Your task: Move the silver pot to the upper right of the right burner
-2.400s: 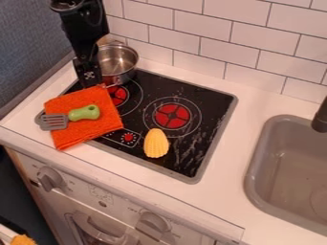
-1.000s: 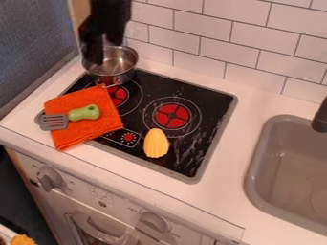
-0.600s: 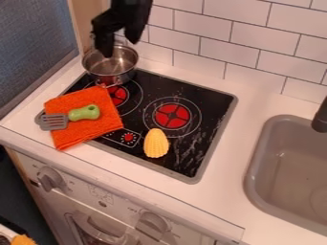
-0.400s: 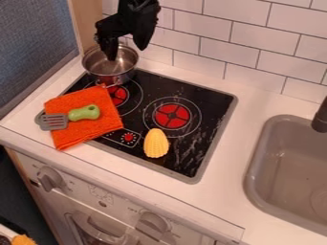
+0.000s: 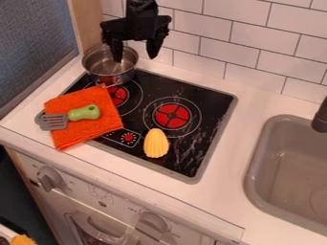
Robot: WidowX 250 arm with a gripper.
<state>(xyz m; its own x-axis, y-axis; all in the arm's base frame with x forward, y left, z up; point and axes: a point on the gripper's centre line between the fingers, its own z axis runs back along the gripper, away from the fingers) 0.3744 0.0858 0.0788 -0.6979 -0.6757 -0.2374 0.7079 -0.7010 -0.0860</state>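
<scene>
Gripper: mine (image 5: 135,50), top of view, fingers spread and pointing down; left-hand one in view overlaps the pot opening, other is right of the rim.
Pot: silver pot (image 5: 114,78), upright at cooktop's (image 5: 214,100) back left corner, up-left of right burner (image 5: 172,116).
Towel: orange towel (image 5: 96,131), over cooktop's left front edge and part of counter (image 5: 28,123).
Spatula: spatula (image 5: 83,113), green handle on towel, gray head at its left edge.
Yellow thing: ridged yellow piece (image 5: 156,143), on cooktop, just below right burner.
Sink: gray sink (image 5: 256,165), right of cooktop.
</scene>
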